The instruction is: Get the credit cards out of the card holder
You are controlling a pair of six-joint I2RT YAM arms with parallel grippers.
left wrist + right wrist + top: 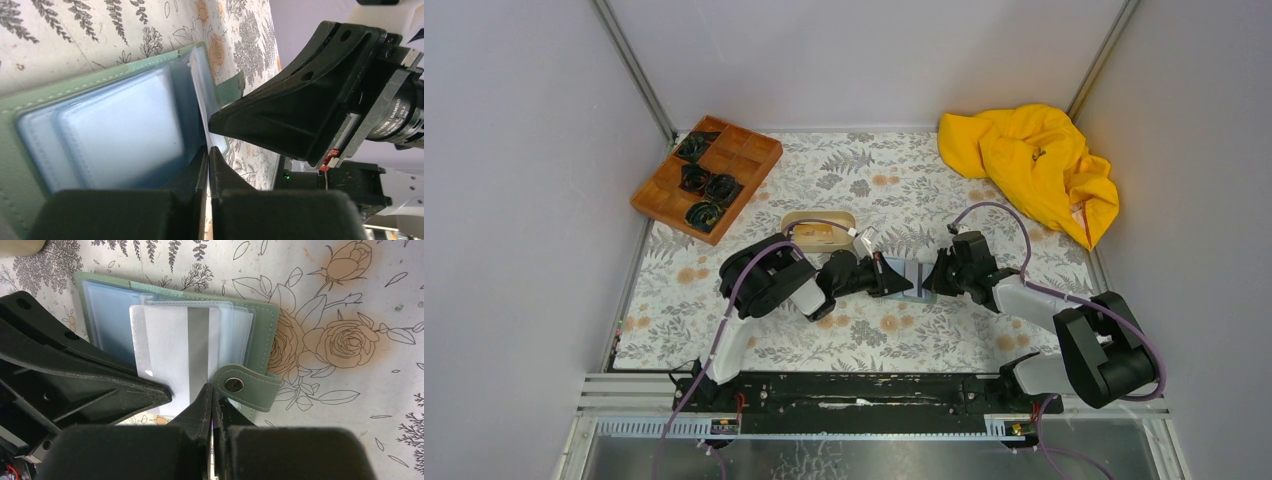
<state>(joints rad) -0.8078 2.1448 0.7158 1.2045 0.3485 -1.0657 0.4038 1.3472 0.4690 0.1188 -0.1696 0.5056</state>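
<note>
The card holder [921,282] lies open on the floral cloth between both grippers; in the right wrist view its sage green cover [262,335] holds clear sleeves and a snap strap [245,387]. A whitish credit card [167,345] with a grey stripe sticks partway out of a sleeve. My left gripper [208,150] is shut with the card's thin edge [200,100] running between its fingers. My right gripper [212,389] is shut, its tips on the card beside the snap strap. A tan-orange card lies in the beige oval tray.
A beige oval tray [819,230] stands just behind the card holder. A brown wooden compartment tray [707,178] with dark coiled items is at the back left. A crumpled yellow cloth [1034,165] lies at the back right. Grey walls enclose the table.
</note>
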